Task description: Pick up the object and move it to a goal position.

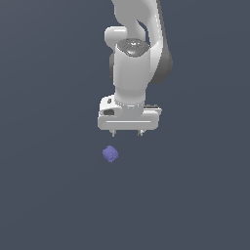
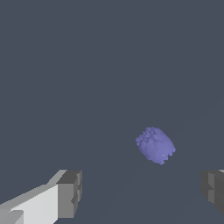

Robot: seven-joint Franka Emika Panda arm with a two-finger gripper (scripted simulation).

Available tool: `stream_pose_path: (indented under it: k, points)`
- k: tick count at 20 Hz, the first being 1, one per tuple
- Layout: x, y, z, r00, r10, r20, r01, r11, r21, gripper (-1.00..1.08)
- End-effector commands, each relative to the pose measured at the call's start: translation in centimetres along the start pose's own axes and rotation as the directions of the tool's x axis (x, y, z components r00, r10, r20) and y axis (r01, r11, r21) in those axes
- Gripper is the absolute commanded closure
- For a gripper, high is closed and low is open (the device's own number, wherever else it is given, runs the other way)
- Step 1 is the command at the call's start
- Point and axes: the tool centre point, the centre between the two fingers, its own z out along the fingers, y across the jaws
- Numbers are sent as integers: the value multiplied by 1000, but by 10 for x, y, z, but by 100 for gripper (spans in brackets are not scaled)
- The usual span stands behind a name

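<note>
- Blue-purple blob (image 1: 110,154) (image 2: 155,145) loose on the flat grey floor (image 1: 49,195), untouched.
- Gripper (image 1: 127,132) (image 2: 142,197) above it, apart, fingers (image 2: 70,193) spread wide, clutching nothing.

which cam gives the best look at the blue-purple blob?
Wrist view: the blob is large, its bumpy surface clear, unobstructed ahead of the open pincer. The exterior view shows it only as a tiny speck below the pincer.

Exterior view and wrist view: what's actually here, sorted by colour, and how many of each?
Blue-purple: 1, the lumpy blob, lying free.
White: 1, the robot arm with its gripper, whose grey-tipped fingers stand wide apart.
Total: 2.
</note>
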Motion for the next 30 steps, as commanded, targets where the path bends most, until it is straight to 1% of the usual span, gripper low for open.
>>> stream_pose_path:
  k: [1, 4, 7, 9, 11, 14, 18, 24, 27, 30]
  points:
    - [0, 3, 6, 999, 38, 6, -38, 999, 2, -92]
    - [-1, 9, 15, 995, 100, 15, -100, 995, 5, -92]
    - [-2, 16, 27, 984, 177, 26, -178, 984, 7, -92]
    - [-2, 21, 36, 971, 238, 35, -238, 971, 7, -92]
    - [-3, 27, 46, 952, 304, 45, -304, 953, 5, -92]
    - [-6, 37, 62, 913, 405, 60, -405, 914, -1, -92]
    - [-9, 50, 82, 846, 527, 75, -528, 849, -13, -92]
    - [-14, 64, 105, 753, 652, 88, -652, 757, -34, -92]
    - [-16, 69, 112, 717, 691, 91, -691, 722, -42, -92]
    - [-17, 73, 117, 691, 717, 92, -716, 696, -48, -92]
